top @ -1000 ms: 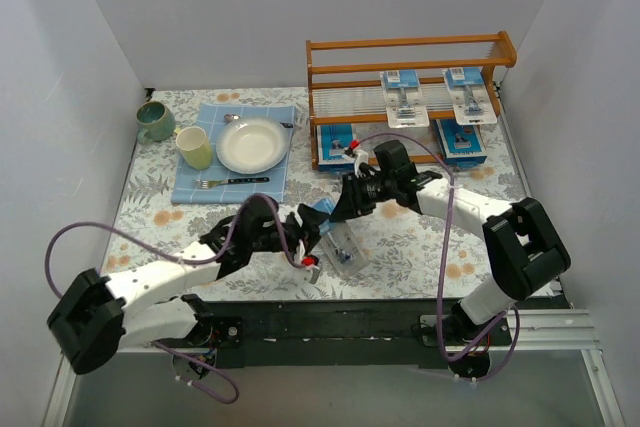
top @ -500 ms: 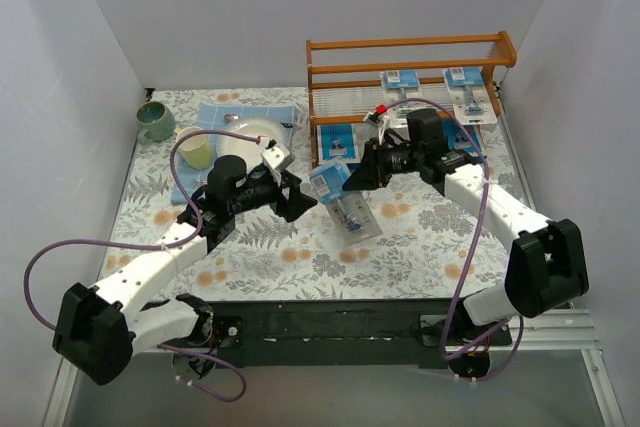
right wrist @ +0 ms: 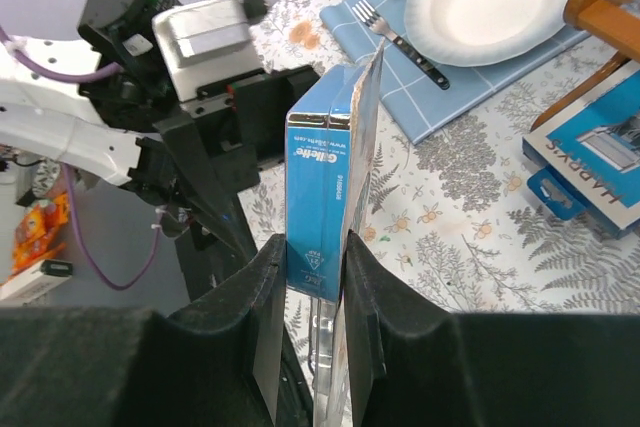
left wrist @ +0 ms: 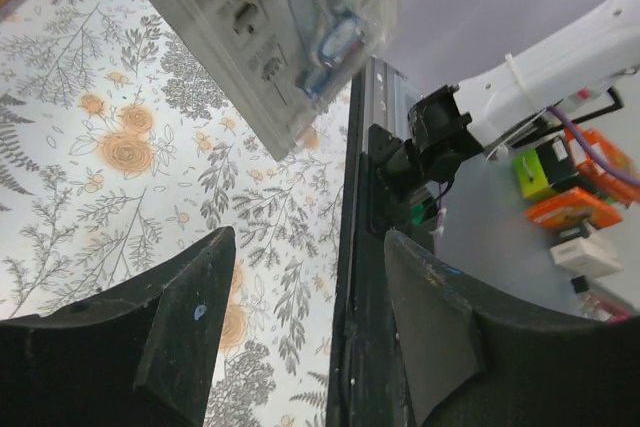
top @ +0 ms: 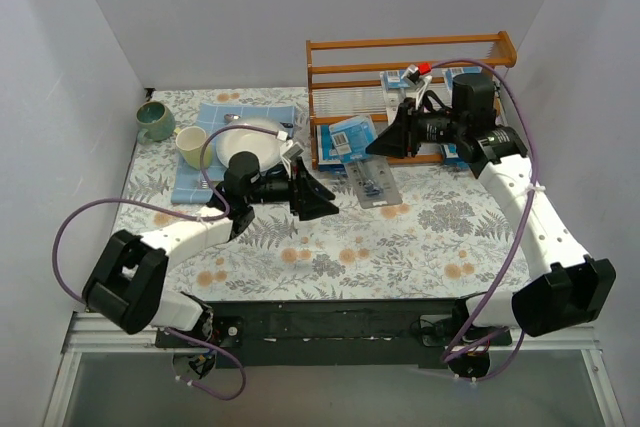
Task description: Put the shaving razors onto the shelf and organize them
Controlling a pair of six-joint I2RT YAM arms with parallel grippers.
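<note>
Under both grippers, the floral counter. Just behind the right gripper, the wooden shelf, already carrying several shaving razors on its tiers. Clenched in that gripper by its blue card end, one razor pack, hanging tilted above the counter and not yet on any tier. Off to that gripper's left and lower down, the left gripper, spread wide and carrying nothing. Likely trouble from here: catching the dangling clear-plastic end on the shelf's front rail or side post while swinging in, and so twisting the pack out of such a narrow pinch. Also possible: nudging the packs already laid there, or letting go with the pack askew across the thin rods, leaving the row untidy.
</note>
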